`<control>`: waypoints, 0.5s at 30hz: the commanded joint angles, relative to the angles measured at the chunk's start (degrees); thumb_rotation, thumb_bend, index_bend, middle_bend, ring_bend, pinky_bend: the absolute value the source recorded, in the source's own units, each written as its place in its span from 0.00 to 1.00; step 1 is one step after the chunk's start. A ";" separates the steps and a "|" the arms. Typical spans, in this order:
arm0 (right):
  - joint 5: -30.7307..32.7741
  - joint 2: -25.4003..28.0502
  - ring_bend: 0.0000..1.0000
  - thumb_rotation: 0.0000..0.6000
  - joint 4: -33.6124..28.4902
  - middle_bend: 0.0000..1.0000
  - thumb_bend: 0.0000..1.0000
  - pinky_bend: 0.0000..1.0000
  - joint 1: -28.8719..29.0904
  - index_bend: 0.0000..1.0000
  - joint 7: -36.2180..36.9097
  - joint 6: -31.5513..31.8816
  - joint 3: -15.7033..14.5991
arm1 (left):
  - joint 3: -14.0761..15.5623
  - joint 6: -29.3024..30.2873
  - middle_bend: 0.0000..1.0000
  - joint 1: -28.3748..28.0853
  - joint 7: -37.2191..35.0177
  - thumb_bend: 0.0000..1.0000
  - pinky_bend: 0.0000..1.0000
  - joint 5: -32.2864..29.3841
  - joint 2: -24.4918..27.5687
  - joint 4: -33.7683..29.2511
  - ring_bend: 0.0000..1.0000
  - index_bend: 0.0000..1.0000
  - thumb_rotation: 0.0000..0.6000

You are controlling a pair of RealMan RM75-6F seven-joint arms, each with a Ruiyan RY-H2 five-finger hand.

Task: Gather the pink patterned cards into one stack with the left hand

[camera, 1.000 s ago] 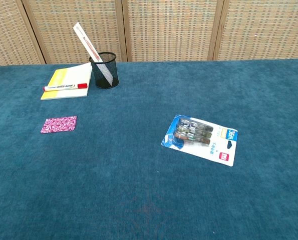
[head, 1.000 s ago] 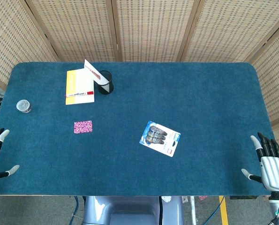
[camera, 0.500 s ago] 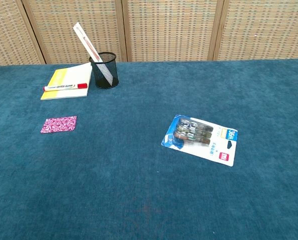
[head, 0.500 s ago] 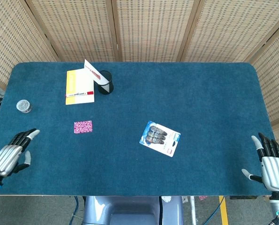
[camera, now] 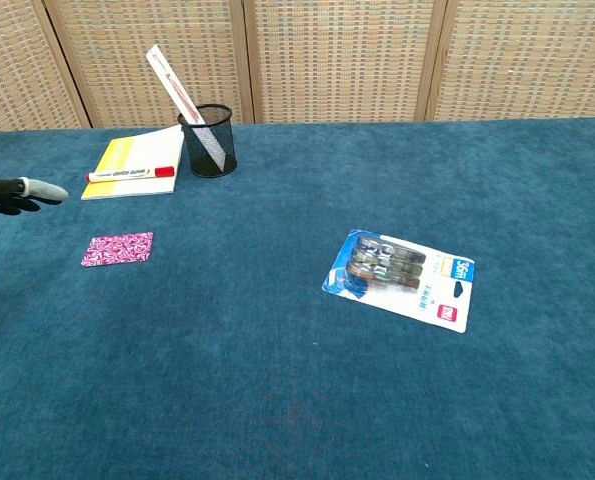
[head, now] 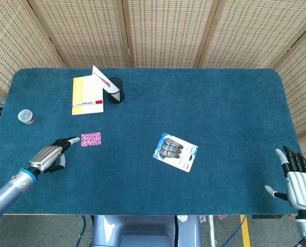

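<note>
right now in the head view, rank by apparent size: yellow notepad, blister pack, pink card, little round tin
1. blister pack and yellow notepad: too alike to rank
2. pink card
3. round tin

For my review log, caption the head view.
Left hand reaches toward the pink card on the blue table; right hand waits open at the edge.

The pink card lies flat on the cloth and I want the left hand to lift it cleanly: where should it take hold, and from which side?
Probably the short edge nearest the left hand. The pink card lies flat on the blue table with no raised lip, so a top grasp finds little. Coming low from the robot's left, fingertips could press and slide that edge up, then pinch top and bottom faces.
</note>
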 commanded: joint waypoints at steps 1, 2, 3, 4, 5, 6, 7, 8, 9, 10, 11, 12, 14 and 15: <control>-0.03 0.08 0.00 1.00 -0.01 0.00 0.13 0.00 0.03 0.01 0.14 -0.09 -0.03 | -1.88 -3.57 0.00 -2.93 3.13 1.00 0.00 -5.21 -4.20 3.05 0.00 0.00 1.00; -0.03 0.11 0.00 1.00 -0.03 0.00 0.13 0.00 0.05 0.01 0.22 -0.14 -0.05 | -2.20 -4.24 0.00 -3.45 3.86 1.00 0.00 -6.35 -5.09 3.43 0.00 0.00 1.00; 0.03 0.17 0.00 1.00 -0.06 0.00 0.13 0.00 0.07 0.01 0.36 -0.26 -0.06 | -2.58 -5.26 0.00 -4.21 4.81 1.00 0.00 -7.81 -6.30 4.11 0.00 0.00 1.00; 0.07 0.22 0.00 1.00 -0.08 0.00 0.13 0.00 0.09 0.01 0.46 -0.34 -0.06 | -2.73 -5.78 0.00 -4.60 5.51 1.00 0.00 -8.73 -6.92 4.42 0.00 0.00 1.00; 0.15 0.26 0.00 1.00 -0.12 0.00 0.13 0.00 0.10 0.01 0.59 -0.42 -0.05 | -2.84 -6.32 0.00 -5.05 6.33 1.00 0.00 -9.57 -7.59 4.73 0.00 0.00 1.00; 0.22 0.31 0.00 1.00 -0.13 0.00 0.13 0.00 0.12 0.01 0.74 -0.53 -0.04 | -2.93 -6.88 0.00 -5.57 7.58 1.00 0.00 -10.68 -8.45 5.24 0.00 0.00 1.00; 0.25 0.35 0.00 1.00 -0.13 0.00 0.13 0.00 0.14 0.01 0.83 -0.60 -0.05 | -2.98 -7.18 0.00 -5.88 8.49 1.00 0.00 -11.53 -9.01 5.55 0.00 0.00 1.00; 0.28 0.38 0.00 1.00 -0.12 0.00 0.13 0.00 0.16 0.02 0.93 -0.68 -0.05 | -3.04 -7.59 0.00 -6.23 9.34 1.00 0.00 -12.45 -9.60 5.84 0.00 0.00 1.00; 0.30 0.43 0.00 1.00 -0.12 0.00 0.13 0.00 0.19 0.02 1.05 -0.78 -0.06 | -3.11 -8.11 0.00 -6.64 10.28 1.00 0.00 -13.66 -10.25 6.09 0.00 0.00 1.00; 0.32 0.47 0.00 1.00 -0.13 0.00 0.13 0.00 0.22 0.01 1.14 -0.87 -0.07 | -3.16 -8.47 0.00 -6.95 10.93 1.00 0.00 -14.49 -10.68 6.25 0.00 0.00 1.00; 0.34 0.51 0.00 1.00 -0.13 0.00 0.13 0.00 0.25 0.01 1.22 -0.96 -0.08 | -3.18 -8.79 0.00 -7.24 11.57 1.00 0.00 -15.27 -11.08 6.39 0.00 0.00 1.00; 0.35 0.56 0.00 1.00 -0.16 0.00 0.13 0.00 0.28 0.01 1.35 -1.04 -0.10 | -3.18 -9.20 0.00 -7.60 12.34 1.00 0.00 -16.25 -11.58 6.57 0.00 0.00 1.00; 0.38 0.63 0.00 1.00 -0.18 0.00 0.13 0.00 0.31 0.02 1.50 -1.14 -0.10 | -3.11 -9.75 0.00 -8.04 13.31 1.00 0.00 -17.59 -12.14 6.77 0.00 0.00 1.00; 0.39 0.66 0.00 1.00 -0.18 0.00 0.13 0.00 0.32 0.02 1.57 -1.19 -0.11 | -3.00 -10.00 0.00 -8.26 13.89 1.00 0.00 -18.14 -12.40 6.95 0.00 0.00 1.00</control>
